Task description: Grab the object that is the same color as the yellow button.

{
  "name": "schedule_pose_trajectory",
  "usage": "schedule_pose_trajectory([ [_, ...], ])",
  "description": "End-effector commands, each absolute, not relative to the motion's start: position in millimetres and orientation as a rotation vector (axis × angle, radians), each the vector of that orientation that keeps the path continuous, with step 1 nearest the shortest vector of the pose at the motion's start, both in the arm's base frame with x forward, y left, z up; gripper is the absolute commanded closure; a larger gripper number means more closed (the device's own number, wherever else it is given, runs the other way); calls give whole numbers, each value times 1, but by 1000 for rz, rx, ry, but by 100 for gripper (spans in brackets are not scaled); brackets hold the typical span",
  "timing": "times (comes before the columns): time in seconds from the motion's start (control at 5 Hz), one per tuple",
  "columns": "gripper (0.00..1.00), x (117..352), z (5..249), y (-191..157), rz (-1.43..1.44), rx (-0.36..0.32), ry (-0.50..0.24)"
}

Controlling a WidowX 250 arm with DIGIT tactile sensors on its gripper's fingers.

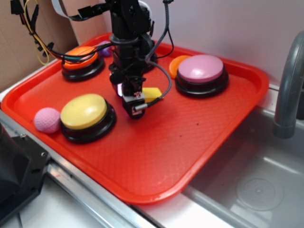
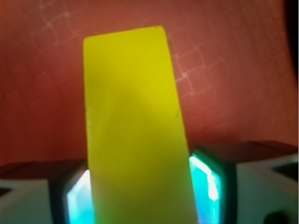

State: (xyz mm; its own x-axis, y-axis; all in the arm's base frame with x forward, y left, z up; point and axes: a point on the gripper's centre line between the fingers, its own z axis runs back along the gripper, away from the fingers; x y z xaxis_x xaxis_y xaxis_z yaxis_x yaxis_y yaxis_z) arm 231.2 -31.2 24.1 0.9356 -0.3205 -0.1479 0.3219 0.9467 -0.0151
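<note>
The object is a small yellow wedge block (image 1: 153,93) near the middle of the red tray (image 1: 156,156). Part of it sticks out to the right of my gripper (image 1: 135,99). In the wrist view the wedge (image 2: 133,126) fills the space between the two glowing pads (image 2: 205,186), and both pads press against its sides. My gripper (image 2: 140,196) is shut on it. The yellow button (image 1: 84,110), a dome on a black base, sits to the front left of my gripper.
An orange button (image 1: 81,59) stands at the back left and a pink button (image 1: 202,70) at the back right, with an orange disc (image 1: 175,64) beside it. A pink ball (image 1: 46,119) lies left of the yellow button. A faucet (image 1: 288,90) and a sink (image 1: 247,180) are on the right.
</note>
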Motion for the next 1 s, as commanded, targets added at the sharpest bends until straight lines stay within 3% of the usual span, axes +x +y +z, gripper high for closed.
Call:
schedule_pose_trajectory([
  [0.0,100,236,100,-39,-301,22,42],
  [0.4,100,218,168,-33,-215,43,-103],
  [0.6,100,209,187,-27,-166,41,-145],
  [0.8,100,208,190,-23,-167,40,-109],
])
